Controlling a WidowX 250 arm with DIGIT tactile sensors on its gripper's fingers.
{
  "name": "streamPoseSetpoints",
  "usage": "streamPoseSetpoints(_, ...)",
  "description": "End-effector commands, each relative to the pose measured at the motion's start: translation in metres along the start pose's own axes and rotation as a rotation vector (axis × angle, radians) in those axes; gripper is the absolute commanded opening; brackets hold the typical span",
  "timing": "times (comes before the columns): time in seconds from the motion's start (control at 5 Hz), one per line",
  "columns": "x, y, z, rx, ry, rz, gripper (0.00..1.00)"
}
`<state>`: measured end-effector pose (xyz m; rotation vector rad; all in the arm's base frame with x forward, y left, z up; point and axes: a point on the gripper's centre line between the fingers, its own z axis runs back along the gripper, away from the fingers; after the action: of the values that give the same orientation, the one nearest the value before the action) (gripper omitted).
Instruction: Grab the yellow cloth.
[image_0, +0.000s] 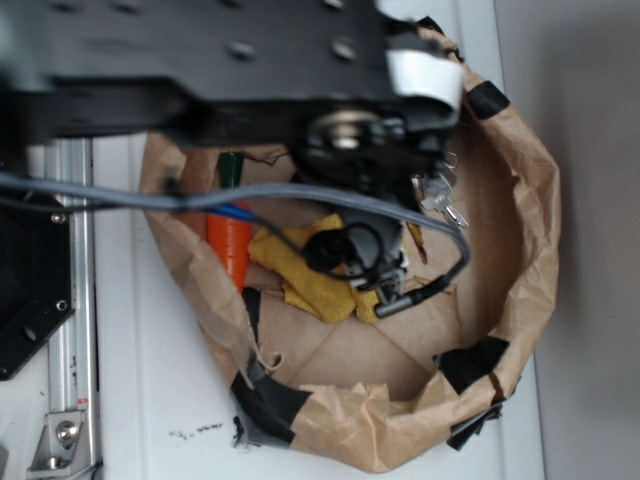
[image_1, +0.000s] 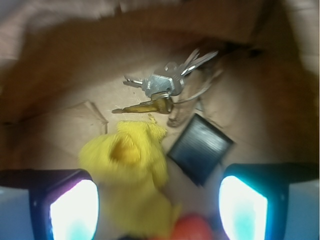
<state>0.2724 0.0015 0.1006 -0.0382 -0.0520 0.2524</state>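
The yellow cloth (image_0: 300, 272) lies crumpled on the floor of a brown paper bag, partly hidden under my arm in the exterior view. In the wrist view the yellow cloth (image_1: 131, 165) is bunched up between and below my two lit fingers, closer to the left pad (image_1: 75, 210). My gripper (image_1: 159, 207) is open wide with the jaws not touching the fabric. From outside, the gripper (image_0: 372, 275) hangs low over the cloth's right edge.
An orange toy carrot (image_0: 228, 242) lies left of the cloth, and its tip (image_1: 192, 227) shows between the fingers. A black wallet (image_1: 200, 147) and a bunch of keys (image_1: 160, 87) lie just beyond. The paper bag's wall (image_0: 525, 250) rings everything.
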Motion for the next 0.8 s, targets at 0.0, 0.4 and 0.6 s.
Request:
streamPoseSetpoints(0.0,-0.021,-0.03,-0.053,-0.067,0.127,-0.222,1.0)
streamPoseSetpoints(0.4,-0.022,-0.03,-0.064,-0.053,0.145,-0.152,0.0)
streamPoseSetpoints(0.6,-0.02,-0.028,-0.052,-0.015,0.092,-0.144,0.0)
